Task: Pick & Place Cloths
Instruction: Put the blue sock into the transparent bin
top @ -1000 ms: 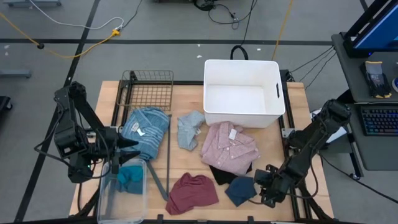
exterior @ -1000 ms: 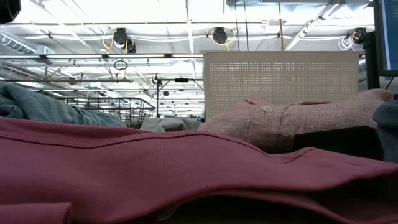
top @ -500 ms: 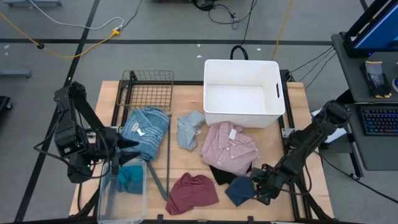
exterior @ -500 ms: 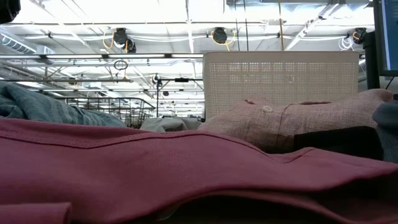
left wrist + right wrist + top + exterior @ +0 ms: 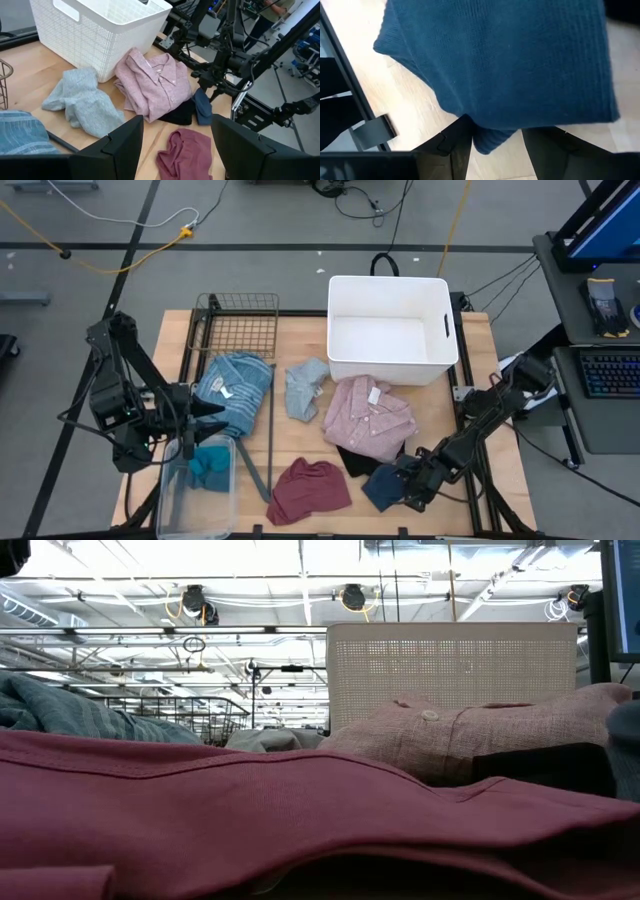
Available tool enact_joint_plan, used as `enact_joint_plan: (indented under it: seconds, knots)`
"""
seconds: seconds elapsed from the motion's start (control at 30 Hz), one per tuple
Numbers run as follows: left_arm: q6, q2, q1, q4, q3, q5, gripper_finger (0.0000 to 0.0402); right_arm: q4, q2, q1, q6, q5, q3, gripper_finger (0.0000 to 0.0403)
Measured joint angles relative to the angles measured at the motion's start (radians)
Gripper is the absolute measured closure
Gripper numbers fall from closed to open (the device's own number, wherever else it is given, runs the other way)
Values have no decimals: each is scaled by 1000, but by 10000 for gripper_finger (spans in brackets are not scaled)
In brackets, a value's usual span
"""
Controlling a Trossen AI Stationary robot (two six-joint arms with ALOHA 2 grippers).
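Note:
The cloths lie spread on the table: pink shirt (image 5: 368, 415), blue striped top (image 5: 235, 390), grey-blue piece (image 5: 303, 387), maroon piece (image 5: 310, 488), and black piece (image 5: 352, 460) under the pink shirt's near edge. The teal piece (image 5: 210, 468) lies in a clear bin. My right gripper (image 5: 402, 484) is open at the right edge of the navy piece (image 5: 383, 483), low over the table. In the right wrist view the navy piece (image 5: 510, 55) fills the upper middle of the picture. My left gripper (image 5: 215, 420) is open, beside the striped top and above the teal piece. My right gripper (image 5: 492, 135) has its fingers on either side of a rolled edge (image 5: 490, 139) of the navy piece, coming nearly straight down from above. The piece lies flat on the table. I cannot tell whether the fingers touch the cloth.
A white tub (image 5: 390, 330) stands at the far right, a wire basket (image 5: 240, 320) at the far left. A dark bar (image 5: 270, 435) runs from the basket toward the near edge. The clear bin (image 5: 172, 502) sits at the near left corner. Bare wood shows between the cloths.
My right gripper has moved down, mainly, at the navy piece's right edge. The cloths and my left arm have kept still.

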Motion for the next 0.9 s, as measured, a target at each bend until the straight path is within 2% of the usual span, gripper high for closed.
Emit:
enact_joint_plan:
  seconds: [0.23, 0.57, 0.9]
  knots:
    - [0, 0, 0, 0, 0, 26, 163, -14, 41, -3, -5, -2, 4, 274]
    - [0, 0, 0, -1, 0, 35, 163, -8, -2, -2, -51, -38, -1, 385]
    - [10, 0, 0, 0, 0, 34, 163, -10, -15, -1, -50, -163, -1, 388]
